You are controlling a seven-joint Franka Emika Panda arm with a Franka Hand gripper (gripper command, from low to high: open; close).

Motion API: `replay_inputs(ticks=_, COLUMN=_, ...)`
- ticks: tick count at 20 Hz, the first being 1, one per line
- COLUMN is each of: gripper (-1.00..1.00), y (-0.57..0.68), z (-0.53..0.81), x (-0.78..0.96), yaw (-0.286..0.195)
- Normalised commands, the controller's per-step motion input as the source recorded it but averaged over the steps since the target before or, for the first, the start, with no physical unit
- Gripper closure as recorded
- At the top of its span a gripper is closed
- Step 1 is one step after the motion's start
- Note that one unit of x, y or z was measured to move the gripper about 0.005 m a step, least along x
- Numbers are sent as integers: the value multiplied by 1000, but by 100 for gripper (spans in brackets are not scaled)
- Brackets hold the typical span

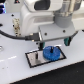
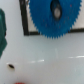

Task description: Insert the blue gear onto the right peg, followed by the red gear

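Blue gear (image 1: pixel 51 52): bright-blue flat disc with a toothed rim and a dark oval hole at its centre; lies on the plate, toward the exterior view's right end.
Plate (image 1: pixel 34 59): white rectangle with a black frame, on the white table (image 1: pixel 15 70).
Red gear (image 2: pixel 20 81): only a blurred red edge in the wrist view.
Gripper (image 1: pixel 62 39): above the blue gear; whether released or clenched, I cannot tell.

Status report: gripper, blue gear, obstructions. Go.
Gripper above the plate, state unclear. Blue gear on plate, apparently on the peg. Red gear not clearly seen. No obstruction visible.
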Motion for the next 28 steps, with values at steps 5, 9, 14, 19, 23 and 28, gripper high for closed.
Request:
replay_inputs(ticks=5, gripper=-100, y=260, z=118, x=-645, yaw=0)
replay_inputs(ticks=9, gripper=-100, y=263, z=16, x=-730, yaw=0)
replay_inputs(ticks=14, gripper=-100, y=347, z=-37, x=-630, yaw=0)
replay_inputs(ticks=19, gripper=-100, y=360, z=-112, x=-495, yaw=0)
replay_inputs(ticks=23, gripper=-100, y=378, z=-199, x=-379, yaw=0)
replay_inputs(ticks=28, gripper=-100, y=253, z=-348, x=-285, yaw=0)
